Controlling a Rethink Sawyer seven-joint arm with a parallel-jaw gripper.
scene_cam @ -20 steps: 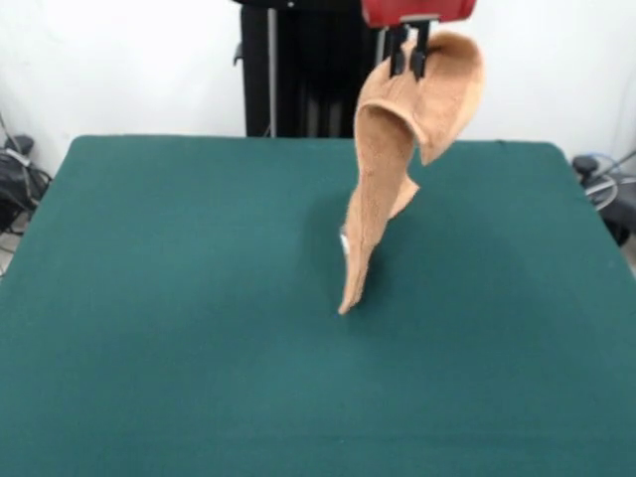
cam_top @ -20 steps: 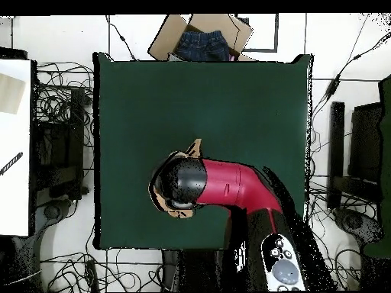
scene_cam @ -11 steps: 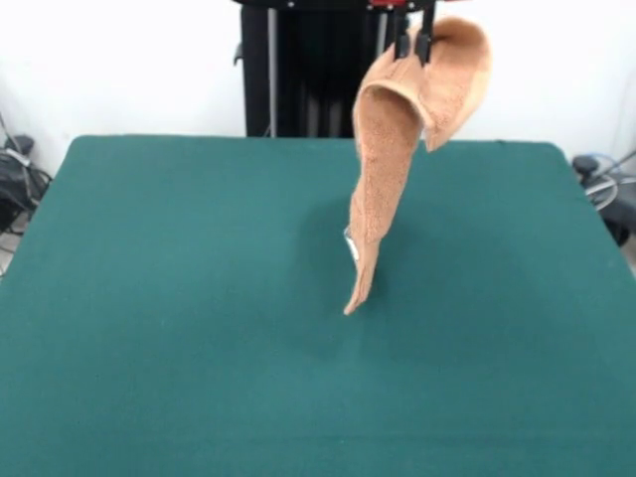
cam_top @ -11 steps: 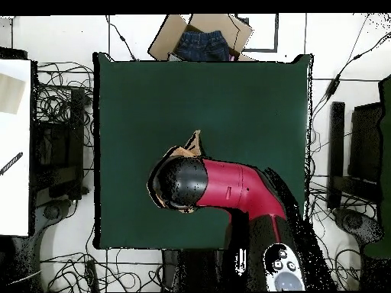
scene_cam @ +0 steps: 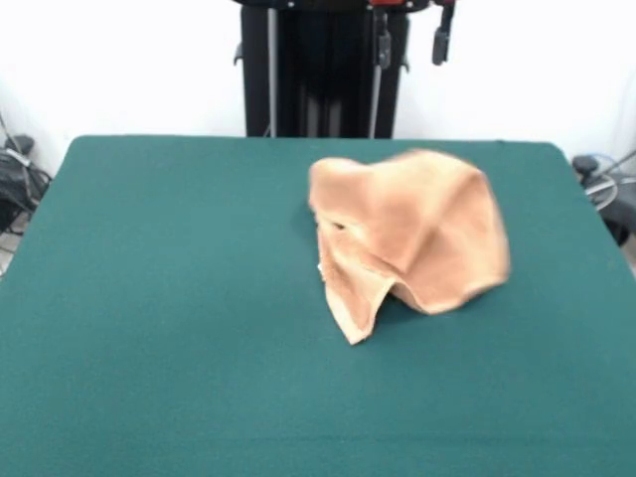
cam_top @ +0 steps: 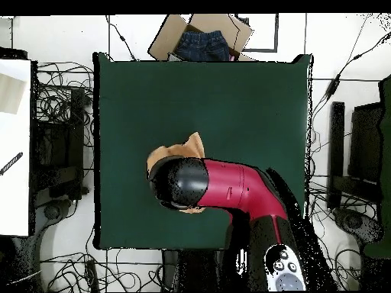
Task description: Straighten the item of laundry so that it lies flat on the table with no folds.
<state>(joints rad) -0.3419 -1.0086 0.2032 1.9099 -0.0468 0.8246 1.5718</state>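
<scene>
Wide dark green table, with the towel on it a little behind the middle in the front view. Tan terry cloth, not flat: bunched into a puffed heap with a rounded hump at the top and right, blurred at its right edge, one folded flap ending in a point toward the front, a deep crease between flap and hump. In the overhead view only small tan parts of the towel visible, just beside the black head of the red arm, the rest hidden under it. At the top edge of the front view, the gripper: two dark fingers hanging well apart from each other, spread wide, nothing between them. Towel directly below the gripper, well apart from it, not touching. Half a second ago, towel pinched at a corner between the fingers and hanging as a long narrow strip with only its tip near the table; now released and down on the felt, wider and lower
</scene>
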